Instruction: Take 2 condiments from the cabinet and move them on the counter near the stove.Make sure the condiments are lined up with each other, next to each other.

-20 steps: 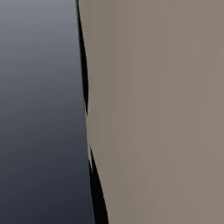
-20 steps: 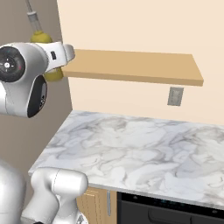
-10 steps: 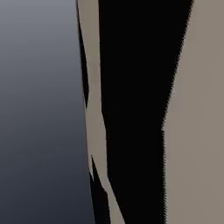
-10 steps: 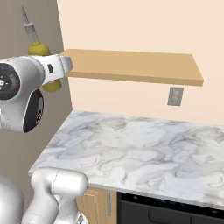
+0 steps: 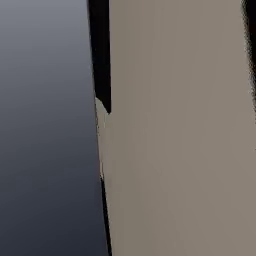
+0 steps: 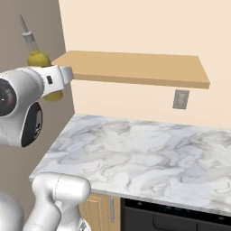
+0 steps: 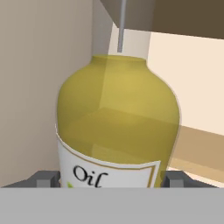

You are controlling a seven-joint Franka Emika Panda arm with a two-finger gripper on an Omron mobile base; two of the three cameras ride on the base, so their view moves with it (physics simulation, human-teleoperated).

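A robot gripper [image 7: 111,180] clamps a yellow oil bottle [image 7: 117,127] upright in mid-air, just off the left end of the wooden wall shelf [image 6: 135,68], above the marble counter's [image 6: 135,158] left edge.

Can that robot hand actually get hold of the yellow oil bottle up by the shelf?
Yes, it seems to have it already: in the hand view the yellow oil bottle sits between the gripper fingertips, and nothing blocks it beside the wooden shelf.
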